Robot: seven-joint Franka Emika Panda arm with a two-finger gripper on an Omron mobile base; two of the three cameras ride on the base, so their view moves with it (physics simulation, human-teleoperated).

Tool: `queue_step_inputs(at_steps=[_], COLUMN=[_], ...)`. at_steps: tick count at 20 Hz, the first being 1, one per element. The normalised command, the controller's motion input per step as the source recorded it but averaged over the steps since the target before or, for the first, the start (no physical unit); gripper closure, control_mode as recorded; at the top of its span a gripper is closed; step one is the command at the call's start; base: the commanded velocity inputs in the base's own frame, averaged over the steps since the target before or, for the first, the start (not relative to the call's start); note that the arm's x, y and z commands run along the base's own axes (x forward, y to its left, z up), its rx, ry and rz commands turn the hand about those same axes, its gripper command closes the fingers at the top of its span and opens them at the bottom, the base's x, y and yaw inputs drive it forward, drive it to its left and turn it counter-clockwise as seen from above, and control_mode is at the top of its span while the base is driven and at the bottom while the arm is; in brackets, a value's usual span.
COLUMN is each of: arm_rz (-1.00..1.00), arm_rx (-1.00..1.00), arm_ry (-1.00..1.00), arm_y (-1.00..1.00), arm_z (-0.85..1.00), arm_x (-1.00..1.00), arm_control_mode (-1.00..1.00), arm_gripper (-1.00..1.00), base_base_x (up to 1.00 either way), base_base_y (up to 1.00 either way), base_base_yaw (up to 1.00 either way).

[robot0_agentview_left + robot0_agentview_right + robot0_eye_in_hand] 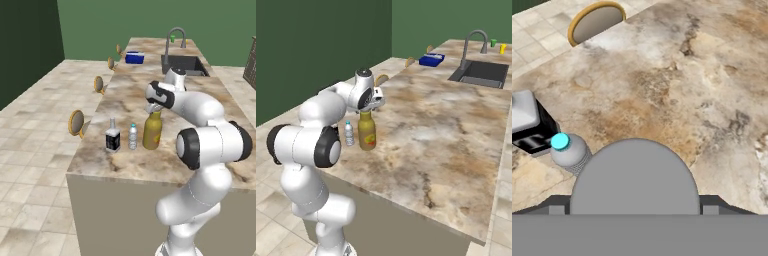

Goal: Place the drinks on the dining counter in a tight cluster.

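The white arm is bent at the elbow and reaches forward over the dining counter (130, 95), with the hand turned straight down. The gripper (154, 109) is held directly above the grey cap of the amber bottle (152, 131), and its jaws are spread wide. Whether the cap is touched cannot be told. All 3 drinks are standing upright in a row near the counter's front edge: the clear-grey black-labelled bottle (113, 136), then the small water bottle (133, 137) with a blue cap just beside it, then the amber bottle. From the hand view, the grey cap (635, 175) is seen large and close below the hand.
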Motion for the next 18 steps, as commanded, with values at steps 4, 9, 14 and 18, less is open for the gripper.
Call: queue_step_inputs(at_steps=[4,9,14,18], arm_rz=[0.00,0.00,0.00,0.00], arm_rx=[0.00,0.00,0.00,0.00], arm_ry=[0.00,0.00,0.00,0.00], arm_y=[0.00,0.00,0.00,0.00], arm_z=[-0.14,-0.22,0.00,0.00], arm_x=[0.00,0.00,0.00,0.00], arm_control_mode=[-1.00,-1.00,-1.00,-1.00], arm_gripper=[1.00,1.00,1.00,-1.00], base_base_x=[0.00,0.00,0.00,0.00], base_base_y=[0.00,0.00,0.00,0.00], base_base_yaw=[0.00,0.00,0.00,0.00])
